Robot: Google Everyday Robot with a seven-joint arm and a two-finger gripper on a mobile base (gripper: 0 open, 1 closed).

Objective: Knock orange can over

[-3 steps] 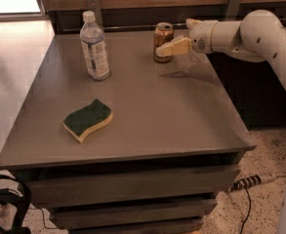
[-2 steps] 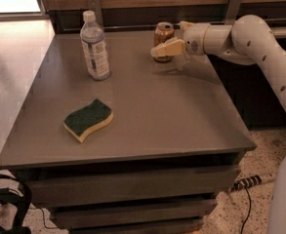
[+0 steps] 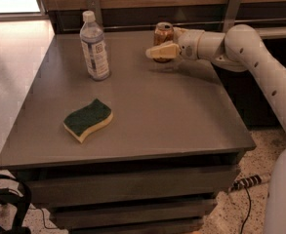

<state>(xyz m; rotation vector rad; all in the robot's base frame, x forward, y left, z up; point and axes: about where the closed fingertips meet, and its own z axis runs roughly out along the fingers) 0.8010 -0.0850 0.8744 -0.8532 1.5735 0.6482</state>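
Orange can (image 3: 163,33) unchanged over the last second: upright near the far edge of the table (image 3: 172,121), while the tool (image 3: 155,52) has slid left across its lower front and now has its open fingers around it (touching or not: cannot tell). Knock not yet done; judged remaining: a push to tip it. Water bottle (image 3: 94,48) and sponge (image 3: 88,119) sit well apart, to the left.
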